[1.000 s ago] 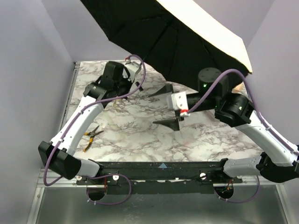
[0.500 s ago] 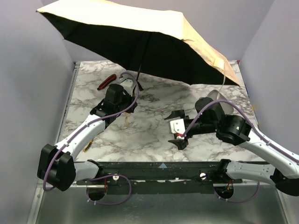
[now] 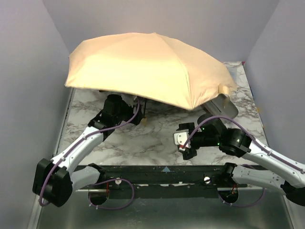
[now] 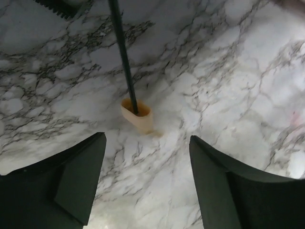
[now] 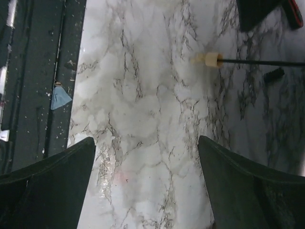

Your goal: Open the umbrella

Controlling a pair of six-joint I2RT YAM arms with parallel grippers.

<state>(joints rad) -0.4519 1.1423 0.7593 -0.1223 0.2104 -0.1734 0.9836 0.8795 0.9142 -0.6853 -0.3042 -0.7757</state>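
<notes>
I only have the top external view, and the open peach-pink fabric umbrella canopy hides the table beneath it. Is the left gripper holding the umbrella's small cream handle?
Observer: No. In the left wrist view, the small cream handle rests on the white marble table. The left gripper is open, with both fingers clear of the handle.
Operator: Does the shaft look straight?
Observer: Yes, the thin black shaft runs straight out of the handle.
Operator: And the right gripper?
Observer: The right gripper is open and empty, and the handle lies well beyond its fingers.
</notes>
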